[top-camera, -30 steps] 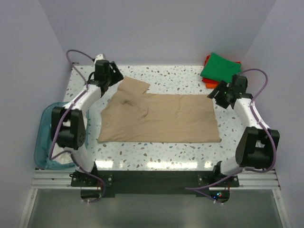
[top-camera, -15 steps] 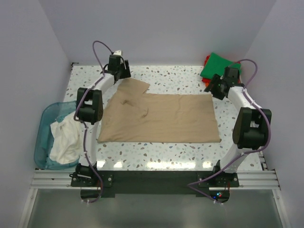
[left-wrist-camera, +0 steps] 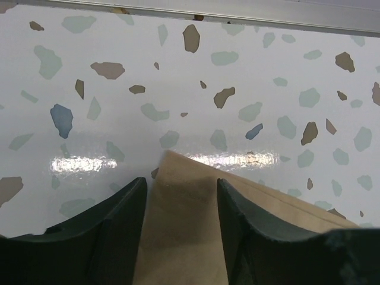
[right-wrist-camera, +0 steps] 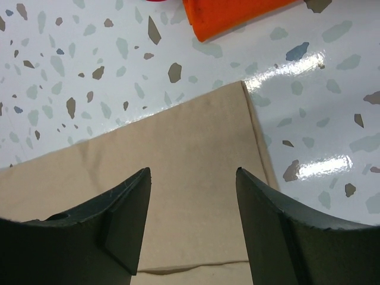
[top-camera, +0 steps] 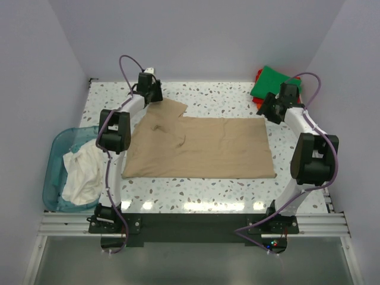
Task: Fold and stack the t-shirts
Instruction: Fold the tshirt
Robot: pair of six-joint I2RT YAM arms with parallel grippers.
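Tan tee (top-camera: 202, 147) lies spread flat mid-table (top-camera: 219, 95), a sleeve sticking out at the far-left, some wrinkles on that side. L gripper (left-wrist-camera: 181, 187) is down at that far-left corner. Its jaws are apart, one finger either side of the cloth tip. Fabric lies flat btwn them and isn't pinched, as far as I can see. Can't tell if the fingertips touch the table. R gripper (right-wrist-camera: 193, 172) is over the far-right corner of the same tee. Jaws are wide, straddling cloth just inside its edge, nothing held. Green tee (top-camera: 274, 84) sits folded at the table's far-right corner, on top of the orange-red tee (right-wrist-camera: 231, 15). That stack is near the R gripper but apart from the tan tee. White tee (top-camera: 83, 175) is bunched in the teal basket (top-camera: 54, 155) off the table's left edge, near side.
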